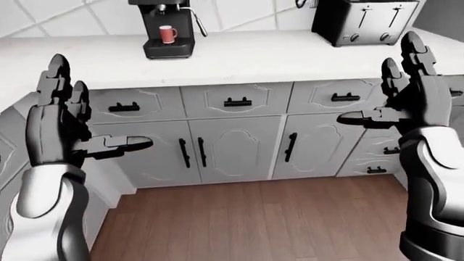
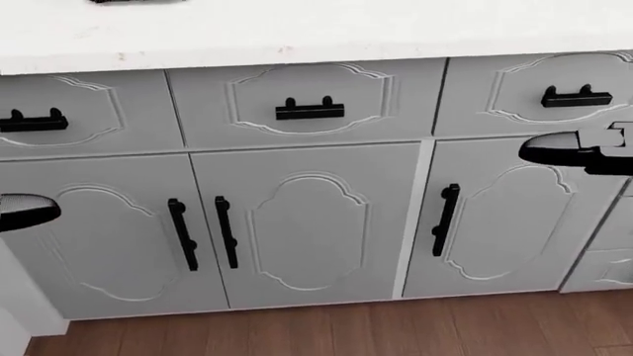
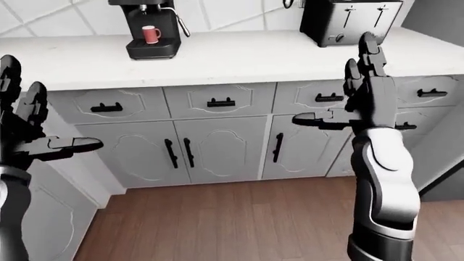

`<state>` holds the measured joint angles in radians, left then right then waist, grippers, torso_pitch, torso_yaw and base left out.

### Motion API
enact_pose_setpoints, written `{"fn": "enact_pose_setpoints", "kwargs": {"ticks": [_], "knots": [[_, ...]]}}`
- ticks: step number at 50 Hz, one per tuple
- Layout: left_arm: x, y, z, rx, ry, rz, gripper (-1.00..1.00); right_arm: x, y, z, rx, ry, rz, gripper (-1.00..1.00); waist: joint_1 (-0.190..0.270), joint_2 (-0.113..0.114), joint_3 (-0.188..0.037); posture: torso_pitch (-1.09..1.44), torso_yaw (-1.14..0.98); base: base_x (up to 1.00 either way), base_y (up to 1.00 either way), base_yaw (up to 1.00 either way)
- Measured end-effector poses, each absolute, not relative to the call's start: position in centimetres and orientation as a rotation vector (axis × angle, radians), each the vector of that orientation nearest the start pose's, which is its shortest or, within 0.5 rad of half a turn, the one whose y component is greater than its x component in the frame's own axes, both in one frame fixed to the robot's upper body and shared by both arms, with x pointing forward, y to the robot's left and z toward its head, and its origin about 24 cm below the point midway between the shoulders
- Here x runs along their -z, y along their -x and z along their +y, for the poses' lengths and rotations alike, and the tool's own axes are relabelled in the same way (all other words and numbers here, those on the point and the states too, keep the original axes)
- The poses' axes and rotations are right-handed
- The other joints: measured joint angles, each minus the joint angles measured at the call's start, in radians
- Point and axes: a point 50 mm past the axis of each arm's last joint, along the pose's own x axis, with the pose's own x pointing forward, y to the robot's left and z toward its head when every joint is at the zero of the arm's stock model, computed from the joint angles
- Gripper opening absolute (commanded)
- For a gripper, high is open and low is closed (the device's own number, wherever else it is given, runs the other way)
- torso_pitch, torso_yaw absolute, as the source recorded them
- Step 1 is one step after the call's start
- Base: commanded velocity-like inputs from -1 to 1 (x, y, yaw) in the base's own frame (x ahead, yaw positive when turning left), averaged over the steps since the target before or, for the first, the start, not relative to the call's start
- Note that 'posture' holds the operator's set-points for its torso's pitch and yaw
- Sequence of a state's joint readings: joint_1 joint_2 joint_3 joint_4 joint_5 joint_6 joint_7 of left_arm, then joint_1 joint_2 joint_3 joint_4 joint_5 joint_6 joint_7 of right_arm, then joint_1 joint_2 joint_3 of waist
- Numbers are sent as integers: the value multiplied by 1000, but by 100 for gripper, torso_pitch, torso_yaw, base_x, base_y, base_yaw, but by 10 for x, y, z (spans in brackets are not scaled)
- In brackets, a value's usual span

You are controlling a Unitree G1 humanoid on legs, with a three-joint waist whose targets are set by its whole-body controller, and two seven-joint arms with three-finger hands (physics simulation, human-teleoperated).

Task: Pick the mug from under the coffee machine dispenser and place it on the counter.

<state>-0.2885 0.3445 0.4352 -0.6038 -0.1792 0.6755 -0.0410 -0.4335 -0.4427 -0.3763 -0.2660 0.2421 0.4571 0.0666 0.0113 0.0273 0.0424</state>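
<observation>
A small red mug (image 1: 167, 33) stands on the base of the black coffee machine (image 1: 166, 27), under its dispenser, at the top left of the left-eye view. It sits on the white counter (image 1: 246, 57). My left hand (image 1: 87, 128) is raised at the left, fingers spread open and empty, well below and left of the mug. My right hand (image 1: 395, 89) is raised at the right, also open and empty. In the head view only a thumb tip of each hand shows, the left (image 2: 24, 210) and the right (image 2: 574, 152).
A black toaster (image 1: 363, 20) stands on the counter at the top right. Grey cabinet doors and drawers with black handles (image 2: 309, 110) fill the space below the counter. Wooden floor (image 1: 254, 217) lies below. A counter corner runs down the left edge.
</observation>
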Motion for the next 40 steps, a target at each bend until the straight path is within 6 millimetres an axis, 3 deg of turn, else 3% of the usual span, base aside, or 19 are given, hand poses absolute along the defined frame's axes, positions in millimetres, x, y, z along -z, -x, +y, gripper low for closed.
{"fn": "enact_pose_setpoints", "kwargs": {"ticks": [3, 5, 6, 8, 11, 16, 19, 20, 22, 25, 29, 31, 36, 40], "knots": [[-222, -243, 249, -228, -148, -319, 100, -230, -285, -262, 163, 131, -363, 100, 7, -37, 2, 0, 0, 22, 0, 0], [-223, -243, 249, -225, -149, -324, 100, -233, -284, -262, 163, 135, -376, 100, 9, -77, -5, 0, 0, 22, 0, 0], [-221, -244, 247, -217, -140, -319, 100, -232, -283, -263, 169, 136, -374, 100, 0, -66, -1, 0, 0, 23, 0, 0], [-215, -246, 244, -195, -132, -290, 100, -226, -282, -267, 183, 131, -350, 100, -12, -72, 12, 0, 0, 22, 0, 0], [-213, -247, 245, -190, -127, -270, 100, -224, -283, -268, 186, 131, -331, 100, -18, -66, 9, 0, 0, 23, 0, 0], [-221, -243, 246, -205, -139, -313, 100, -229, -282, -266, 176, 141, -362, 100, -22, -4, 14, 0, 0, 22, 0, 0], [-223, -243, 246, -205, -143, -323, 100, -231, -282, -264, 168, 142, -371, 100, -22, 44, 0, 0, 0, 22, 0, 0], [-222, -243, 248, -213, -141, -317, 100, -229, -283, -261, 157, 137, -365, 100, -14, 33, 4, 0, 0, 21, 0, 0], [-215, -244, 251, -229, -133, -284, 100, -223, -285, -257, 132, 134, -339, 100, -4, 34, 8, 0, 0, 22, 0, 0], [-215, -244, 252, -235, -133, -272, 100, -222, -285, -258, 126, 133, -327, 100, 1, 14, 0, 0, 0, 21, 0, 0], [-220, -242, 250, -228, -139, -305, 100, -231, -282, -259, 138, 143, -368, 100, 7, -37, 1, 0, 0, 21, 0, 0], [-221, -242, 250, -225, -140, -314, 100, -234, -281, -259, 137, 148, -384, 100, 9, -75, -5, 0, 0, 21, 0, 0], [-215, -246, 243, -181, -121, -277, 100, -227, -281, -266, 166, 140, -342, 100, -21, -67, 4, 0, 0, 21, 0, 0], [-218, -244, 245, -194, -124, -294, 100, -232, -281, -264, 158, 145, -358, 100, -19, -30, 7, 0, 0, 20, 0, 0]]}}
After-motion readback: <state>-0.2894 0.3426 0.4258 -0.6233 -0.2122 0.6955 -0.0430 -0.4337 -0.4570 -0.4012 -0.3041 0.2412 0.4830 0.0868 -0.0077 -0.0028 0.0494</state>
